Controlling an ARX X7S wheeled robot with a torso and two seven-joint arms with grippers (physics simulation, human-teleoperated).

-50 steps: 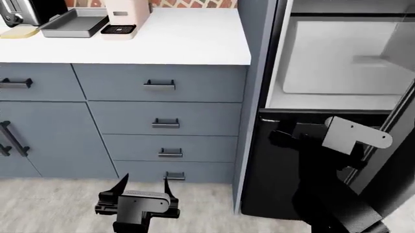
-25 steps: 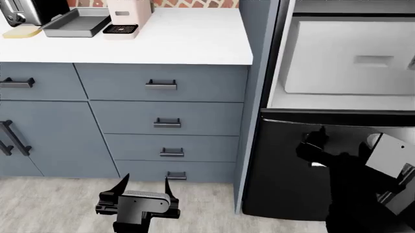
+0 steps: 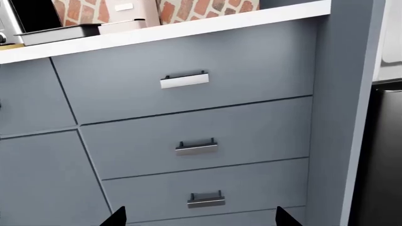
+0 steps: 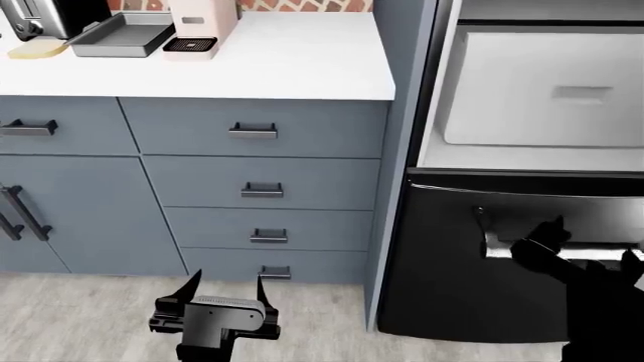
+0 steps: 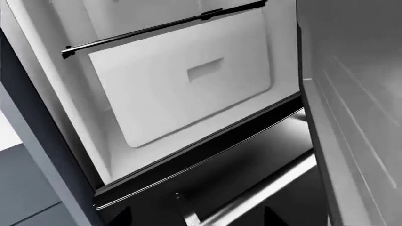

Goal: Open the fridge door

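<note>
The fridge stands open, its white interior bin (image 4: 548, 87) bare in the head view. The fridge door is out of the head view. In the right wrist view its grey ribbed inner face (image 5: 358, 103) stands swung out beside the compartment. My right gripper (image 4: 593, 243) is low in front of the lower black drawer front (image 4: 443, 279). It is open, and its dark fingertips (image 5: 119, 217) are in front of the drawer's horizontal silver handle (image 5: 264, 188) without touching it. My left gripper (image 4: 222, 290) hangs open well above the floor, facing the cabinet drawers (image 3: 195, 141) with nothing between its fingers.
Grey-blue cabinet drawers (image 4: 262, 188) fill the left under a white counter (image 4: 292, 60). On the counter are a grey tray (image 4: 116, 38), a pink appliance (image 4: 201, 26) and a toaster (image 4: 45, 15). A grey-blue side panel (image 4: 397, 151) separates cabinet and fridge.
My right arm has dropped lower and to the right, from the fridge opening down to the lower drawer's handle. The door edge has left the head view. The left arm has not moved.
</note>
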